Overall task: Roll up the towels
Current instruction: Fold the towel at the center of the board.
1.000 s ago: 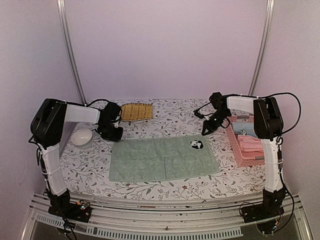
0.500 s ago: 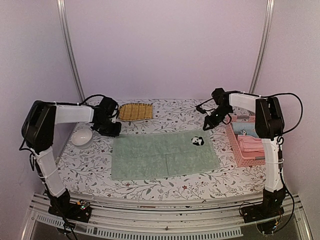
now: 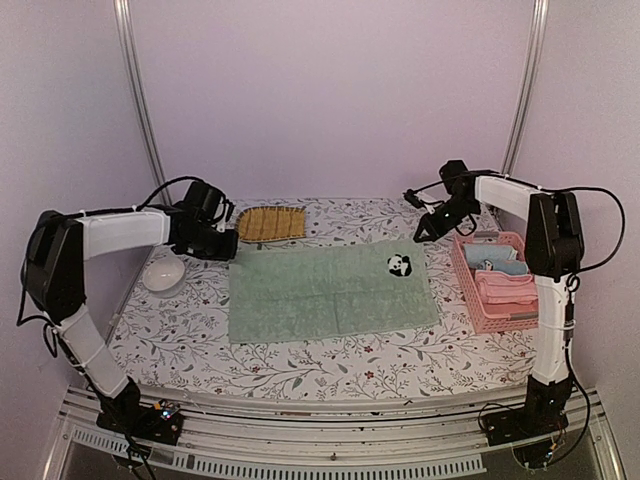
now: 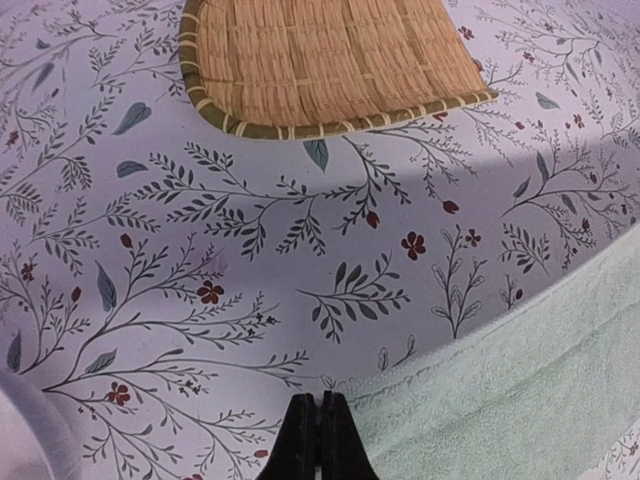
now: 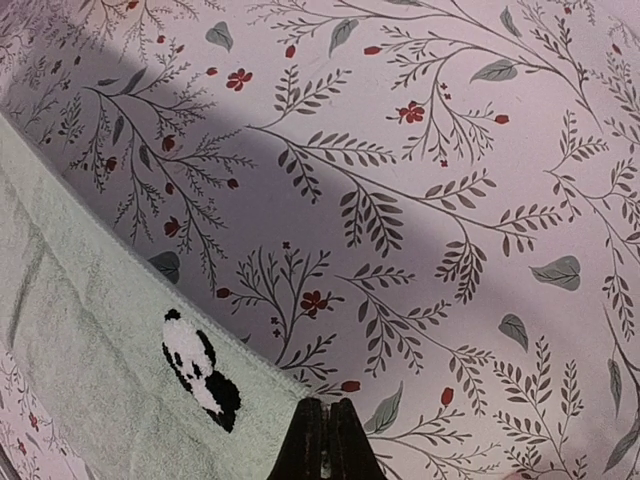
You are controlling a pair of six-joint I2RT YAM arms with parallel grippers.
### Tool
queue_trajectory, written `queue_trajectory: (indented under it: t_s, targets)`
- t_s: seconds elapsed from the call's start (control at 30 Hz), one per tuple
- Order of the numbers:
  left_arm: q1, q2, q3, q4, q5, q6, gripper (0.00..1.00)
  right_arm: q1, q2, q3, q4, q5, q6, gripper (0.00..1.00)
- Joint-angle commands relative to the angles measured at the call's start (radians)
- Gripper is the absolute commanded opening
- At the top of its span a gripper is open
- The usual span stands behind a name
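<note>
Floral desk (image 3: 300,372) carried the green towel (image 3: 330,295), long axis left-right; left gripper (image 4: 318,402) and right gripper (image 5: 322,404) each pinched a far corner, jaws together.

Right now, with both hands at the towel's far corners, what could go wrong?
1. The left hand and right hand seem to pinch only the very edge of the green towel; a corner could slip out mid-roll.
2. The woven mat lies just beyond the left corner and could get snagged.
3. The pink basket sits close to the towel's right edge; the right arm may bump it.
</note>
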Motion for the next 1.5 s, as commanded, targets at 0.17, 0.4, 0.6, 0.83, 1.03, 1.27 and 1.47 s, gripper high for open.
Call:
queue_trajectory:
  t_s: [0.17,0.4,0.6,0.83,1.03,1.27,1.47]
  targets:
    - [0.016,-0.102,-0.103,0.005,0.035,0.004,0.00,-0.016,-0.210,-0.228,0.089,-0.099,-0.062,0.02]
    - [0.018,-0.169,-0.169,0.003,0.097,0.019,0.00,-0.016,-0.303,-0.373,0.111,-0.148,-0.130,0.02]
    - [0.019,-0.203,-0.210,-0.023,0.171,0.023,0.00,-0.016,-0.362,-0.457,0.097,-0.156,-0.191,0.02]
    - [0.018,-0.243,-0.253,-0.086,0.305,0.033,0.00,-0.016,-0.410,-0.542,0.084,-0.100,-0.249,0.02]
    - [0.017,-0.246,-0.270,-0.156,0.290,0.056,0.00,-0.016,-0.446,-0.603,0.064,-0.118,-0.314,0.02]
    - [0.017,-0.184,-0.264,-0.170,0.312,0.064,0.00,-0.015,-0.458,-0.638,0.031,-0.161,-0.360,0.03]
    - [0.017,-0.163,-0.266,-0.175,0.320,0.067,0.00,-0.009,-0.460,-0.676,0.027,-0.173,-0.399,0.03]
